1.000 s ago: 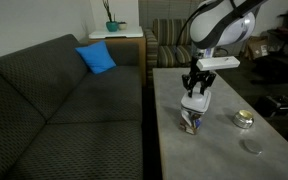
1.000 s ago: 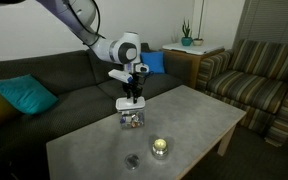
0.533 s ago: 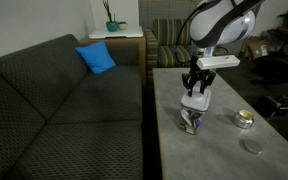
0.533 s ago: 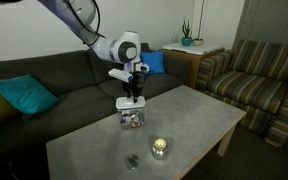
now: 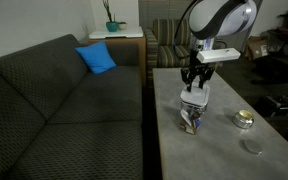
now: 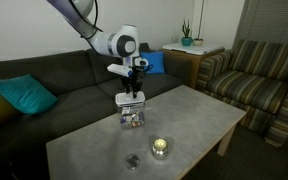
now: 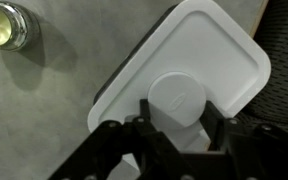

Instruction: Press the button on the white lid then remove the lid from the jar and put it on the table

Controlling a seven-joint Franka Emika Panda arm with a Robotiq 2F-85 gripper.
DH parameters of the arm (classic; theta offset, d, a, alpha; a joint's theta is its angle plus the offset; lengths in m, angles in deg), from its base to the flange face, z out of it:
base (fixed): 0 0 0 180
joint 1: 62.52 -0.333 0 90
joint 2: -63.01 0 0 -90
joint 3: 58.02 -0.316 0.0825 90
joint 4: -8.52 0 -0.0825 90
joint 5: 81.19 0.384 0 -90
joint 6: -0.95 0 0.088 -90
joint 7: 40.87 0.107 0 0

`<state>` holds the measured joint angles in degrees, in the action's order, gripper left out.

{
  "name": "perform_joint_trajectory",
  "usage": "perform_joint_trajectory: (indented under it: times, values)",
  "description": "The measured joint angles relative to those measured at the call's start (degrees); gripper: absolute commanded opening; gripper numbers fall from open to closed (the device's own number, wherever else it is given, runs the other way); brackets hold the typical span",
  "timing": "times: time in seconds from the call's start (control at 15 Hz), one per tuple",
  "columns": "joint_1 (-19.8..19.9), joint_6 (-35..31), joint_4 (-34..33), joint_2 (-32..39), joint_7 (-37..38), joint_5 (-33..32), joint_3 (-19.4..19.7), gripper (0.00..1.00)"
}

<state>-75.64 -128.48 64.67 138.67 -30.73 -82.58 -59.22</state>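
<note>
White lid (image 5: 194, 98), knob pinched in the narrow jaws, hangs just above the jar (image 5: 192, 122) near the tabletop's (image 5: 224, 100) left edge; open surface right.

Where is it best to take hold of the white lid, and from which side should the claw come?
Probably grip the lid by its raised round button, coming straight down from above. The lid lies flat with a low rim, while the button stands up, offering opposite sides to pinch.
</note>
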Motion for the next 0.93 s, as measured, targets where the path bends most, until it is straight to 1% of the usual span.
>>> perform_joint_trajectory:
  times: [0.4, 0.67, 0.93]
  values:
    - [-0.07, -1.96, 8.72, -6.73, -0.31, -0.17, 0.13, 0.29]
    - [0.52, -4.98, 18.08, -11.98, -0.35, -0.18, 0.48, 0.29]
    - [2.10, -7.12, 28.25, -16.78, -0.37, -0.18, 1.18, 0.29]
